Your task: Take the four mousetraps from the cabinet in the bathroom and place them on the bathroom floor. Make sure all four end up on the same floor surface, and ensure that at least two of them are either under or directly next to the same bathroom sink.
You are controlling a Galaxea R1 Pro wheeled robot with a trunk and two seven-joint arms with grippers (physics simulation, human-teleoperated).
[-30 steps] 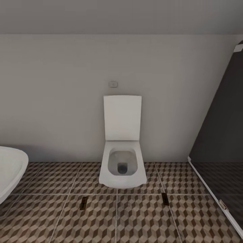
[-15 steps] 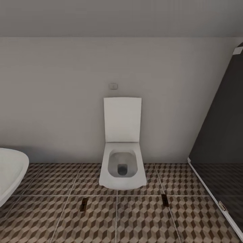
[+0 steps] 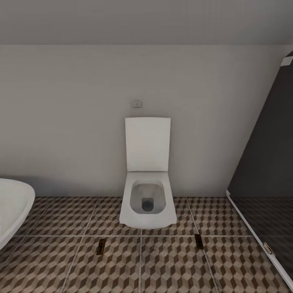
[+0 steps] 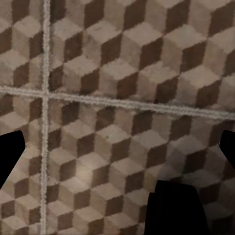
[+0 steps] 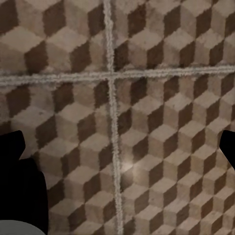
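Glossy white toilet (image 3: 147, 195); matt cube-patterned tiled bathroom floor (image 3: 171, 264).

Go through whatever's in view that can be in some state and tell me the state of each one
toilet: lid raised against the wall, bowl open.
left gripper: open, empty, over the bathroom floor.
right gripper: open, empty, over the tiles.
dark glass panel: cannot tell whether it is open or closed.
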